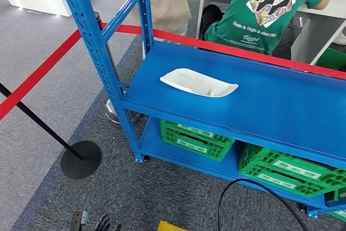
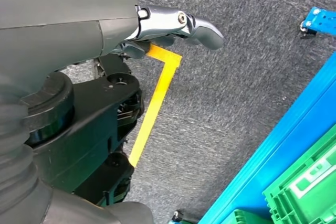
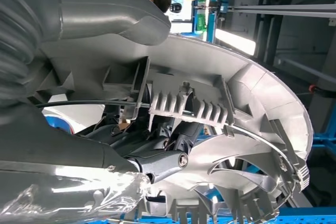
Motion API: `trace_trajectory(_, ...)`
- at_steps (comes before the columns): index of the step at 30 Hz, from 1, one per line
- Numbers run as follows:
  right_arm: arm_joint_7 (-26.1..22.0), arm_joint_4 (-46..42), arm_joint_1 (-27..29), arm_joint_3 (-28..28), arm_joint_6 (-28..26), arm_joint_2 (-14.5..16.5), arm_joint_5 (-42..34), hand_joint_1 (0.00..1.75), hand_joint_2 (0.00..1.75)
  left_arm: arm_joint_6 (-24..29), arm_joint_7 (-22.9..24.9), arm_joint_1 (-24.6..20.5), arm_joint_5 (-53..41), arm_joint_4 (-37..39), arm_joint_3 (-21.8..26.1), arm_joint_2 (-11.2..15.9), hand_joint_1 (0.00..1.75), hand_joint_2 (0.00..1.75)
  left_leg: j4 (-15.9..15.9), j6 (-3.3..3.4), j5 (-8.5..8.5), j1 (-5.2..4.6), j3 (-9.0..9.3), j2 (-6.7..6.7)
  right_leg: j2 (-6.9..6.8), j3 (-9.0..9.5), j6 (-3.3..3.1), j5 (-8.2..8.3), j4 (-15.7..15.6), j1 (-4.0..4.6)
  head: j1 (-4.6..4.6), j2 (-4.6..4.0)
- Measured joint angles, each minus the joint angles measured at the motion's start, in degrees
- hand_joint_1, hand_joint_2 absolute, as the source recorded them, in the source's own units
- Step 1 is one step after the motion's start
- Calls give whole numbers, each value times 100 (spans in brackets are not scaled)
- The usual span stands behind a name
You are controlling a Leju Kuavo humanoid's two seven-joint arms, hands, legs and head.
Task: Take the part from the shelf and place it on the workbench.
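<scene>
A white, shallow tray-like part point(image 1: 198, 83) lies flat on the middle level of the blue shelf point(image 1: 285, 106), toward its left end. In the right wrist view my right hand point(image 3: 170, 150) grips a large pale grey moulded part point(image 3: 257, 103) with ribs and fins on the side facing the camera; dark fingers point(image 3: 186, 135) curl against it and much of the hand is hidden. My left hand point(image 2: 174, 27) hangs low over the grey carpet with its fingers stretched out and nothing in it. Its fingertips point(image 1: 102, 223) peek in at the bottom of the head view.
Green crates point(image 1: 195, 139) point(image 1: 293, 171) sit on the shelf's bottom level. A red barrier tape point(image 1: 37, 77) runs past a black stanchion base point(image 1: 80, 159). A black cable point(image 1: 253, 187) arcs above the floor near yellow floor tape point(image 2: 156, 103). Two people point(image 1: 261, 9) are behind the shelf.
</scene>
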Motion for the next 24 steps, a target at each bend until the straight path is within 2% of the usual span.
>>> trace_trajectory(6,-1,-126,66,-66,0,143,-99,175,175,-10,-8,2,-1,0,14,8,0,175,17,43,-33,-56,-2,-1,2,13,43,8,-13,-52,-3,0)
trace_trajectory(8,1,-170,77,-107,0,175,-120,175,175,-14,-8,1,-3,0,15,13,0,175,17,77,-42,-90,3,0,9,19,83,15,-34,-84,-4,0)
trace_trajectory(10,1,-213,87,-149,0,193,-131,175,175,-20,-8,0,-4,0,16,15,0,175,-43,140,-17,-87,47,23,14,10,113,-20,-7,-103,2,-1)
trace_trajectory(11,0,-231,91,-166,-1,196,-139,175,175,-24,-8,-1,-5,0,16,14,0,175,-76,175,-8,-80,75,46,13,-50,101,-116,137,-93,17,-1)
trace_trajectory(12,-2,-244,94,-181,-1,196,-149,175,175,-28,-8,-2,-5,0,16,13,0,175,-104,206,-3,-75,103,76,10,-179,78,-279,423,-74,41,-1)
trace_trajectory(14,-4,-261,101,-211,-2,197,-184,175,175,-32,-8,-4,-9,0,16,10,0,175,-106,241,-22,-102,125,140,7,-589,22,-681,1273,-17,84,0)
trace_trajectory(15,-3,-268,113,-234,-2,197,-208,175,175,-27,-8,-4,-10,0,16,6,0,175,-105,246,-31,-119,133,170,7,-764,4,-795,1613,5,92,0)
trace_trajectory(16,-2,-278,130,-262,-2,197,-233,175,175,-19,-8,-3,-11,0,17,0,0,175,-104,246,-41,-132,144,199,6,-843,-15,-793,1751,25,94,0)
trace_trajectory(17,-1,-288,150,-289,-2,197,-256,175,175,-8,-8,-3,-12,0,17,-9,0,175,-101,236,-54,-139,162,227,-5,-793,-39,-673,1637,40,95,0)
trace_trajectory(18,1,-302,166,-311,-2,198,-274,175,175,1,-8,-2,-12,0,18,-21,0,175,-95,219,-72,-143,184,255,-44,-633,-64,-477,1313,52,96,0)
trace_trajectory(20,1,-334,177,-335,-2,199,-293,175,175,6,-9,-1,-13,0,18,-39,0,175,-61,157,-125,-164,229,311,-232,-249,-114,-157,544,80,103,0)
trace_trajectory(21,1,-349,176,-344,-2,201,-297,175,175,7,-10,0,-13,0,18,-45,0,175,-43,123,-147,-177,242,338,-288,-136,-141,-88,322,91,104,0)
trace_trajectory(22,1,-357,175,-353,-2,204,-297,175,175,7,-11,1,-13,0,18,-48,0,175,-28,92,-160,-189,248,369,-305,-100,-169,-78,239,106,103,0)
trace_trajectory(24,1,-367,180,-376,-2,210,-297,175,175,7,-14,0,-11,0,18,-50,0,175,-22,37,-172,-184,253,446,-181,-123,-234,-65,256,116,102,0)
